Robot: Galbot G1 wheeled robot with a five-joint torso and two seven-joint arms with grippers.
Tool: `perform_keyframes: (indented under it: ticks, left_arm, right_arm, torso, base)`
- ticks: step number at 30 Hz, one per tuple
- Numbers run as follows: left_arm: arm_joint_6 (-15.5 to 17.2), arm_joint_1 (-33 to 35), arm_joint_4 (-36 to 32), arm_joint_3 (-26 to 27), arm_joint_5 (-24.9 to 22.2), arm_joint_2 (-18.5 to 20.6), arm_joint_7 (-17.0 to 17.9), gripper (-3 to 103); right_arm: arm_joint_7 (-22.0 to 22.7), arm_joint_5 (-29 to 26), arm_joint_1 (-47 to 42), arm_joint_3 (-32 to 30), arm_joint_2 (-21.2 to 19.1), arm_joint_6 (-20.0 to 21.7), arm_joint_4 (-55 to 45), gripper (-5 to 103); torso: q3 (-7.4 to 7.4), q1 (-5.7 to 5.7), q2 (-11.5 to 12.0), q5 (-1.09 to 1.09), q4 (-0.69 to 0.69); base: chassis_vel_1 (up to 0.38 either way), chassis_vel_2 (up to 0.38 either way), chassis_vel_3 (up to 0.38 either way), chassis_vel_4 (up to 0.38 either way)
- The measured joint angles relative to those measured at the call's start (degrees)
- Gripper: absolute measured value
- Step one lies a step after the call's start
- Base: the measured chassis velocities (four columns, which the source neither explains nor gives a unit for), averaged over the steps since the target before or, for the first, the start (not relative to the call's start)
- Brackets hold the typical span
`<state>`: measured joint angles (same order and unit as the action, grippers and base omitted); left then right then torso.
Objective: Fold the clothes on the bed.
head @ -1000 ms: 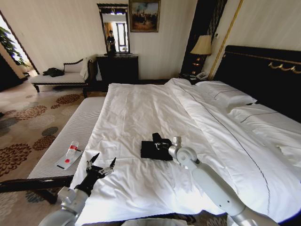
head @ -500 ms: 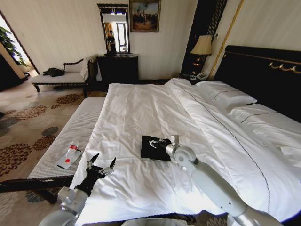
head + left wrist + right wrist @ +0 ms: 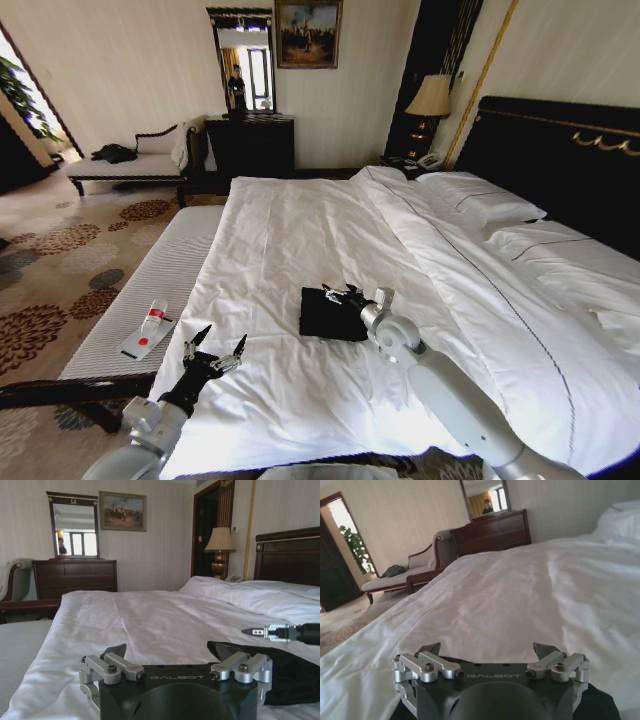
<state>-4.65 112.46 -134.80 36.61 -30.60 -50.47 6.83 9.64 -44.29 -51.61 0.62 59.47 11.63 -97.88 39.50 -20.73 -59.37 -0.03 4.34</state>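
The bed [image 3: 300, 240] carries the folded black T-shirt [image 3: 330, 315] near its foot edge. The right gripper [image 3: 343, 295] has lifted and now hovers over the shirt, fingers spread wide, empty. Seen from its wrist, white duvet [image 3: 530, 595] lies ahead. The left gripper [image 3: 215, 348] hangs wide open over the bed

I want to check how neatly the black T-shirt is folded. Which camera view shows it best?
The head view: the whole T-shirt lies as a compact dark rectangle on the bed, with the right hand at its far edge. The left wrist view shows it edge-on, low and flat. The right wrist view shows dark slivers under the hand.
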Motion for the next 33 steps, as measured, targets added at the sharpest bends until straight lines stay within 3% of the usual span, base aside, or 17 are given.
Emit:
perform_keyframes:
  ticks: [3,4,7,10,14,17,18,20,22,25,26,27,30,33]
  left_arm:
    - [0.0,0.0,0.0,0.0,0.0,0.0,0.0,100]
    - [0.0,0.0,0.0,0.0,0.0,0.0,0.0,100]
    - [0.0,0.0,0.0,0.0,0.0,0.0,0.0,100]
    - [0.0,0.0,0.0,0.0,0.0,0.0,0.0,100]
    - [0.0,0.0,0.0,0.0,0.0,0.0,0.0,100]
    - [0.0,0.0,0.0,0.0,0.0,0.0,0.03,100]
    - [0.0,0.0,0.0,0.0,0.0,0.0,0.03,100]
    - [-0.01,0.0,0.0,0.0,0.0,0.0,0.0,100]
    - [-0.01,0.0,0.0,-0.01,0.0,0.0,0.02,100]
    - [-0.01,0.0,0.0,0.0,0.0,0.0,0.03,100]
    - [-0.01,0.0,0.0,0.0,0.0,0.01,0.03,100]
    - [-0.01,0.0,0.0,0.0,0.0,0.01,0.03,100]
    - [-0.01,0.0,0.01,0.0,0.0,0.01,0.03,100]
    - [-0.01,0.0,0.0,-0.01,0.0,0.01,0.01,100]
  right_arm:
    - [-3.8,11.48,-0.2,3.88,2.54,-5.45,5.16,100]
    - [-3.8,11.48,-0.2,3.88,2.54,-5.45,5.16,100]
    - [-4.89,18.62,-0.91,6.47,7.52,-10.16,10.45,100]
    - [-4.97,22.02,-1.48,7.36,8.44,-12.17,11.59,100]
    - [-3.36,21.62,-1.78,7.01,7.62,-12.36,9.3,100]
    - [-0.1,15.74,-2.3,2.94,1.54,-10.26,0.09,100]
    - [-0.1,15.74,-2.3,2.94,1.54,-10.26,0.09,100]
    - [0.79,14.0,-4.69,-2.08,-2.73,-9.86,-5.23,100]
    - [0.83,14.45,-6.51,-5.38,-4.33,-9.89,-6.93,100]
    - [-0.64,22.44,-15.45,-18.71,-6.72,-11.21,-9.94,100]
    - [-1.41,24.5,-20.41,-24.59,-6.85,-12.17,-11.36,100]
    - [-1.41,24.5,-20.41,-24.59,-6.85,-12.17,-11.36,100]
    - [-3.2,24.75,-30.68,-34.72,-5.49,-14.09,-15.54,100]
    - [-4.74,22.74,-36.48,-38.72,-3.8,-14.45,-19.15,100]
  torso:
    - [0.0,0.01,0.0,-0.02,0.0]
    - [0.0,0.01,0.0,-0.02,0.0]
    - [0.0,0.0,0.01,0.01,-0.04]
    - [0.0,0.0,0.0,0.0,-0.01]
    - [0.0,0.0,0.0,0.02,-0.01]
    - [0.0,0.0,0.0,-0.03,0.0]
    - [0.0,0.0,0.0,-0.03,0.0]
    - [0.0,0.0,0.0,0.0,-0.01]
    - [0.0,0.0,0.0,0.01,-0.01]
    - [-0.01,0.0,0.0,0.02,0.0]
    - [-0.01,0.0,0.0,-0.01,0.02]
    - [-0.01,0.0,0.0,-0.01,0.02]
    - [-0.01,0.01,0.0,0.03,0.04]
    - [-0.01,0.01,0.0,0.01,-0.02]
  base:
    - [0.0,0.0,0.0,0.0]
    - [0.0,0.0,0.0,0.0]
    - [0.0,0.0,0.0,0.0]
    - [0.0,0.0,0.0,0.0]
    - [0.0,0.0,0.0,0.0]
    - [0.0,0.0,0.0,0.0]
    - [0.0,0.0,0.0,0.0]
    - [0.0,0.0,0.0,0.0]
    - [0.0,0.0,0.0,0.0]
    - [0.0,0.0,0.0,0.0]
    - [0.0,0.0,0.0,0.0]
    - [0.0,0.0,0.0,0.0]
    - [0.0,0.0,0.0,0.0]
    - [0.0,0.0,0.0,0.0]
